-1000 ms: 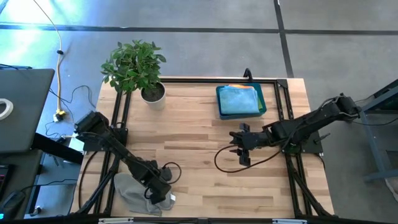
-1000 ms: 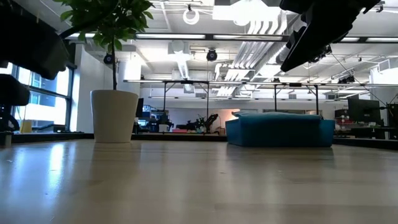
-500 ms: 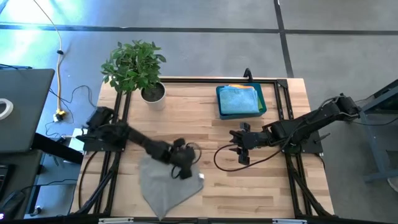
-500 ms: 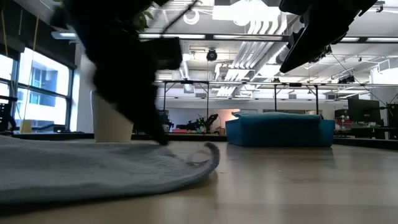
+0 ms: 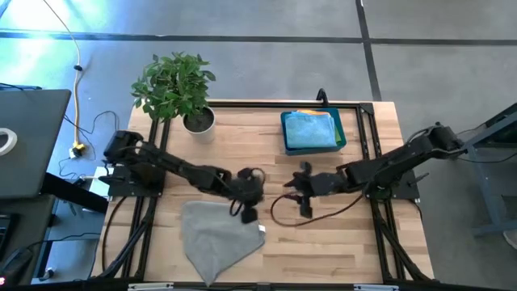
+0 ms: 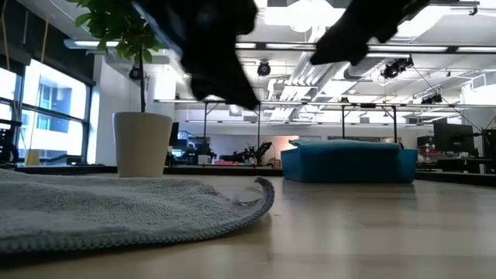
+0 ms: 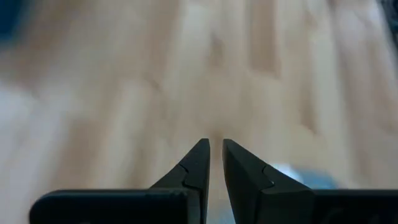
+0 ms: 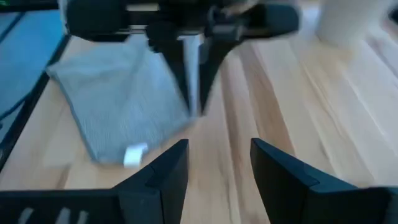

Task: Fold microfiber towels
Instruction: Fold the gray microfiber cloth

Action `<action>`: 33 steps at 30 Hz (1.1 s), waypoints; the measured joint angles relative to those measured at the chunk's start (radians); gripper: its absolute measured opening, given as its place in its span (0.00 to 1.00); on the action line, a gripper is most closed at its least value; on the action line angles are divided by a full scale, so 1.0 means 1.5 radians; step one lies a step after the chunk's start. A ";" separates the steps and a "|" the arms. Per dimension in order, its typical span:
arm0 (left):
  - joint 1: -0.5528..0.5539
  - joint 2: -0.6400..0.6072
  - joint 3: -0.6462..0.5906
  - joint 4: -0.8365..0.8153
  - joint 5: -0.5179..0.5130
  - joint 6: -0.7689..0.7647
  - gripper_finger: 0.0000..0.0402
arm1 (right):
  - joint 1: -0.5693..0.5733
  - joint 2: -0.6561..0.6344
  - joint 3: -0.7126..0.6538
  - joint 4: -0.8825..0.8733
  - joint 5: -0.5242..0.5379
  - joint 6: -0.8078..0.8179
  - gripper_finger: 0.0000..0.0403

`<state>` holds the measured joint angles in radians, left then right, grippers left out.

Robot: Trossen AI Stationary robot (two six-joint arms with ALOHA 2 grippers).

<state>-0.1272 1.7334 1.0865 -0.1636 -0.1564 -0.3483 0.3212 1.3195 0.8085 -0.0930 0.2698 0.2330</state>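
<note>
Since the earlier frame, the left gripper (image 5: 246, 212) has been lifted off the grey microfiber towel (image 5: 215, 239) and is now held just above that towel's far edge; its fingers (image 7: 198, 167) are seen nearly clenched, with only a slit between them and nothing grasped. The grey towel is spread flat on the wooden table (image 5: 339, 242), at the near left, partly over the front edge. Further right, the right gripper (image 5: 305, 208) has been shifted closer to the left one, jaws released and empty. Folded towels are stacked in the blue bin (image 5: 340, 139), a light blue towel (image 5: 311, 129) uppermost.
</note>
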 joint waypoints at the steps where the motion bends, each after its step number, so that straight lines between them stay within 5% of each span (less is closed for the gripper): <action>1: -0.016 -0.008 0.001 -0.031 0.018 -0.032 0.09 | 0.001 0.022 0.000 0.037 0.003 -0.016 0.41; 9: -0.182 -0.038 0.001 -0.314 0.135 -0.352 0.09 | 0.006 0.232 0.002 0.361 -0.032 -0.193 0.41; 17: -0.328 -0.023 -0.016 -0.362 0.126 -0.581 0.09 | 0.004 0.412 0.019 0.596 -0.113 -0.231 0.41; 25: -0.342 0.022 -0.067 -0.354 0.112 -0.624 0.09 | 0.011 0.516 0.131 0.483 -0.123 -0.215 0.41; 33: -0.297 0.044 -0.069 -0.320 0.061 -0.524 0.09 | -0.006 0.527 0.218 0.227 -0.101 -0.208 0.41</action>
<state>-0.5720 1.7997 0.9833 -0.6430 -0.0646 -1.1340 0.3117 2.1107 1.1351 0.2479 0.1177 -0.0798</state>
